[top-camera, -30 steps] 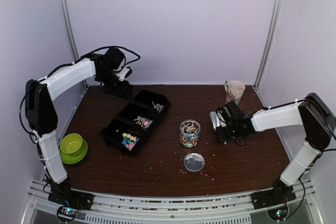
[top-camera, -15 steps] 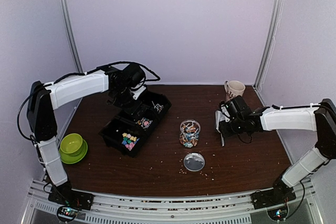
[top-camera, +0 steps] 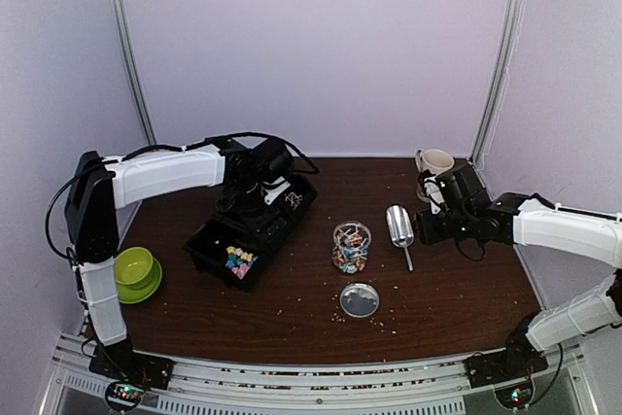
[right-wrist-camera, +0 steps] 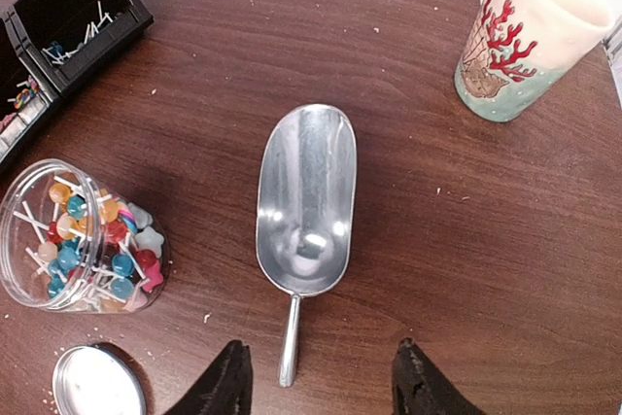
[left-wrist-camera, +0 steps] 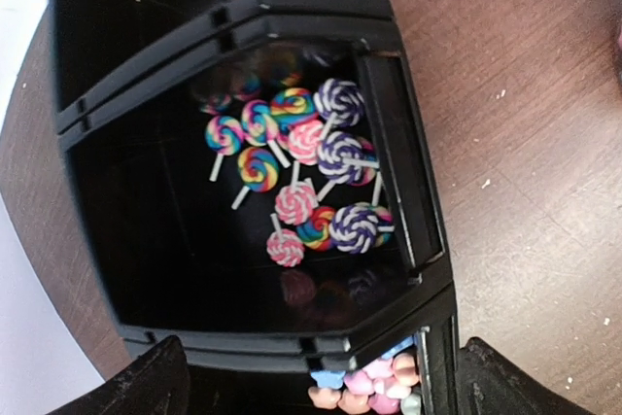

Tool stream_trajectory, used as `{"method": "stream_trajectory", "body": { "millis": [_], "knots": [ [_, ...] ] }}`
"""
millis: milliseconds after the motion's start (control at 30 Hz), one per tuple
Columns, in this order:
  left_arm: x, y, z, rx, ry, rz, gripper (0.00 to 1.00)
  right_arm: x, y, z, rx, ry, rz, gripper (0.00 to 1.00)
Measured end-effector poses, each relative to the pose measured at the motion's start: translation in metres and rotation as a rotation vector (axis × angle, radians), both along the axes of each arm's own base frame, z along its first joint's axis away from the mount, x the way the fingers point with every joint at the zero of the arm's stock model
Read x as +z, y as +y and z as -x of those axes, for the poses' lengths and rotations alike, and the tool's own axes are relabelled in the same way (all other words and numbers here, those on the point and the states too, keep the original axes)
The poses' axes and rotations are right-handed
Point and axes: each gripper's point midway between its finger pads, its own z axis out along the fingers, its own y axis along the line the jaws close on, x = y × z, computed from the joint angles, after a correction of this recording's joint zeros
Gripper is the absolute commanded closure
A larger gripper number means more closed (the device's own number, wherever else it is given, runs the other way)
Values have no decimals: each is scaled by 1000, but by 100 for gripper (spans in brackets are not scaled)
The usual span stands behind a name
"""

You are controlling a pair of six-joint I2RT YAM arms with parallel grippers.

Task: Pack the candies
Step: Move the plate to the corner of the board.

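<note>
Left wrist — candies (left-wrist-camera: 296,182) beneath left hand (left-wrist-camera: 326,391)

My table (top-camera: 466,289) was dark brown wood grain, lit softly and evenly from above. Behind it stood a plain, pale lilac wall (top-camera: 321,46) framed by two slim metal posts (top-camera: 126,46), and a ribbed aluminium rail (top-camera: 321,381) ran along my near edge

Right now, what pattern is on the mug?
Cream mug with red coral branches, teal base; clearest in right wrist view.

Swirl lollipops (left-wrist-camera: 306,177) in middle bin (left-wrist-camera: 146,240), pastel candies (left-wrist-camera: 374,386) adjacent, mixed sweets (right-wrist-camera: 97,250) in jar (right-wrist-camera: 17,240)
</note>
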Motion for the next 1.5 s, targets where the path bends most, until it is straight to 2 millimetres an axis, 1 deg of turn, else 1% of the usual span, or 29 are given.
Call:
{"method": "stream_trajectory", "body": {
  "millis": [100,133,167,200,233,367,567,733,900,1000,1033,1067,1233,1367,1500],
  "knots": [
    [-17,-5,3,-20,19,-44,2,12,-2,3,2,-24,-14,45],
    [-24,-7,4,-26,28,-58,2,15,-2,4,3,-31,-18,40],
    [-29,-8,4,-30,36,-69,2,18,-3,5,3,-38,-23,27],
    [-36,-10,4,-35,45,-79,2,21,-3,6,5,-43,-25,5],
    [-41,-11,4,-38,52,-89,2,23,-3,7,3,-46,-31,0],
    [-53,-15,2,-45,63,-114,2,28,-4,10,12,-57,-28,0],
    [-53,-18,-5,-46,42,-127,3,41,-8,12,6,-91,-42,0],
    [-61,-13,-11,-45,26,-177,4,55,-12,14,-6,-135,-58,0],
    [-61,-3,-18,-33,3,-218,4,58,-13,15,-4,-142,-60,0],
    [-58,10,-28,-9,-19,-247,4,55,-13,15,-2,-138,-58,0],
    [-55,29,-42,30,-37,-277,4,54,-13,16,1,-133,-57,1],
    [-55,29,-42,30,-37,-277,3,51,-12,17,4,-125,-56,0],
    [-45,60,-68,99,-62,-293,2,45,-6,19,30,-109,-47,0],
    [-30,90,-96,183,-104,-294,2,40,5,26,89,-97,-26,0],
    [-22,113,-117,247,-131,-298,2,39,22,36,168,-107,10,0]
  ]
}}
